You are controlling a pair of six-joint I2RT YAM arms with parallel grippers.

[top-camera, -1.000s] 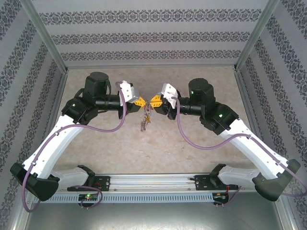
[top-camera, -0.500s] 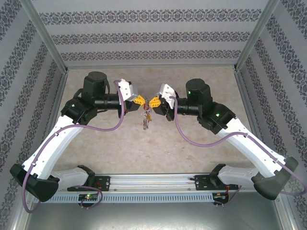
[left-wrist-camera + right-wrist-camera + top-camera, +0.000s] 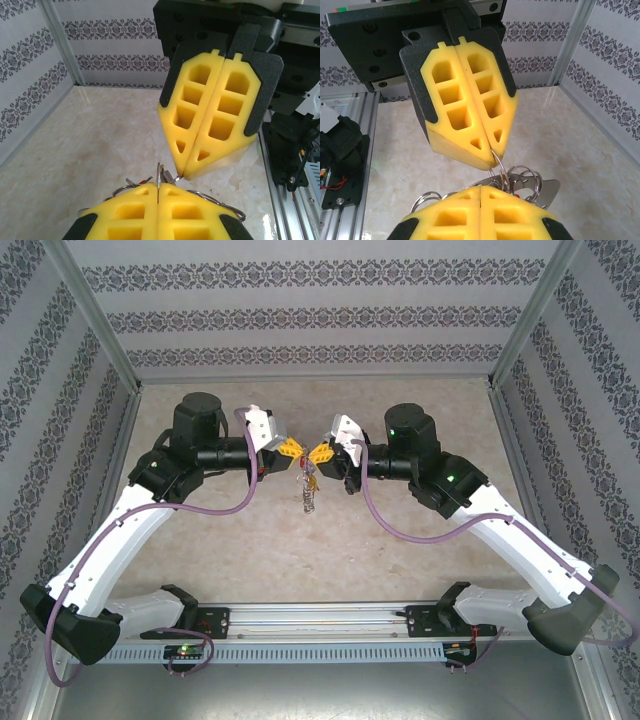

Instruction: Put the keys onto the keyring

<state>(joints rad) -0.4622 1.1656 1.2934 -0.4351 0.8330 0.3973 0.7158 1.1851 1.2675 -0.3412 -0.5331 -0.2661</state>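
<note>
Above the table's middle, my left gripper and my right gripper meet tip to tip. From between them hangs the keyring with its bunch of small silvery keys. In the left wrist view my left gripper is shut on a thin ring of the keyring, which stands on edge between the pads. Opposite it, my right gripper pinches a small metal key at its tip. The right wrist view has my right gripper shut, the left gripper clamping the ring, and a red piece among the loops.
The marble-patterned table lies well below the hanging bunch. Patterned walls with metal corner posts enclose the cell. A rail with both arm bases runs along the near edge.
My right gripper's jaws have closed the last bit. Both grippers and the hanging bunch have barely shifted.
</note>
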